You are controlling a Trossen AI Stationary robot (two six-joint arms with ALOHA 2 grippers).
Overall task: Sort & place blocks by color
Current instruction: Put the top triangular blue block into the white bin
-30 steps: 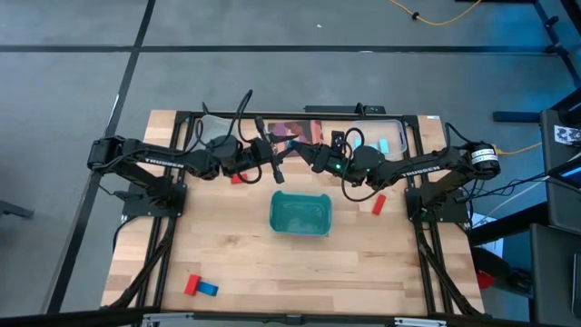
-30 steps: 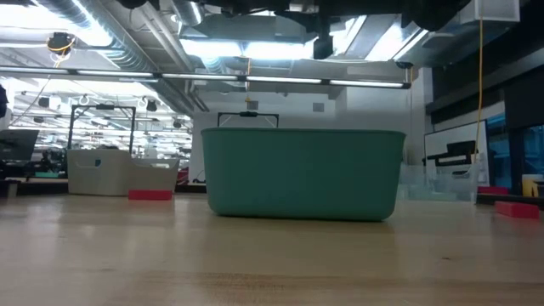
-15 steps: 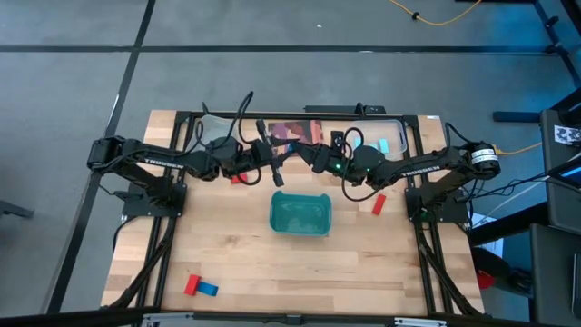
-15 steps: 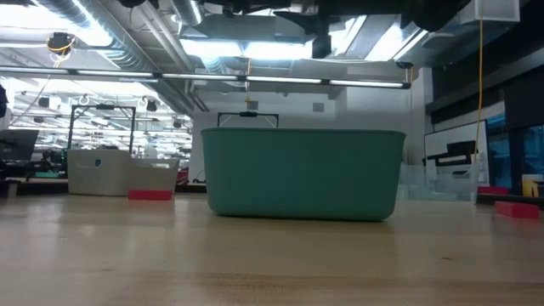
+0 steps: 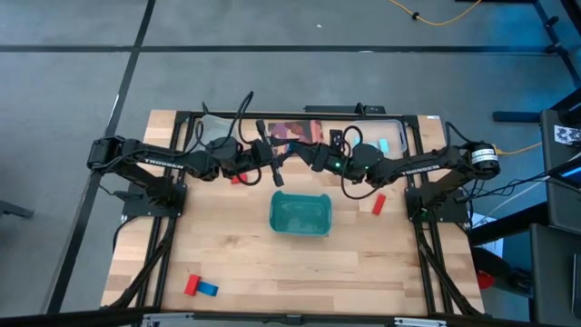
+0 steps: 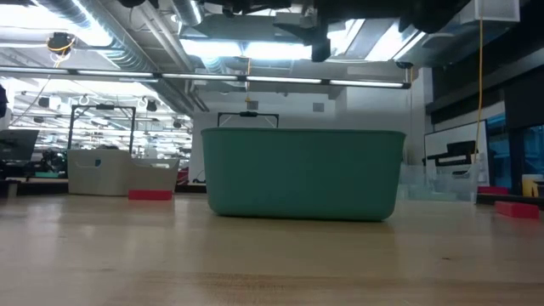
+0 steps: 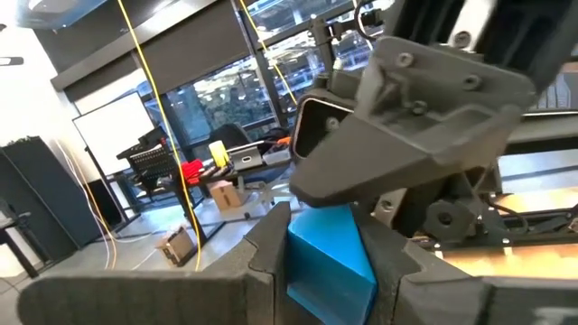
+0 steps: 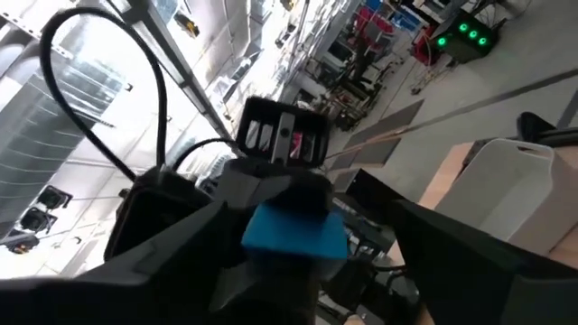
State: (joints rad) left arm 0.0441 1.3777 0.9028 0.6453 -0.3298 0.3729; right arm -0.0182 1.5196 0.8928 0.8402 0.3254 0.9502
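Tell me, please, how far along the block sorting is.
Little looks done: a red block and a red-and-blue pair lie loose on the table. In hand: the left hand grips a blue block beyond the teal tray; the right hand is open beside it. Most sorting remains.

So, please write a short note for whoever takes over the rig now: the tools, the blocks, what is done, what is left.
Left tool: shut on a dark blue block, held in the air beyond the teal tray.
Right tool: open, facing that block, holding nothing.
On the table: red block near the left arm, red block right of the tray, red and blue pair at the near left, two cyan blocks in the clear bin at the far right.
Done: one block lifted.
Left: place it, then sort the others by colour.
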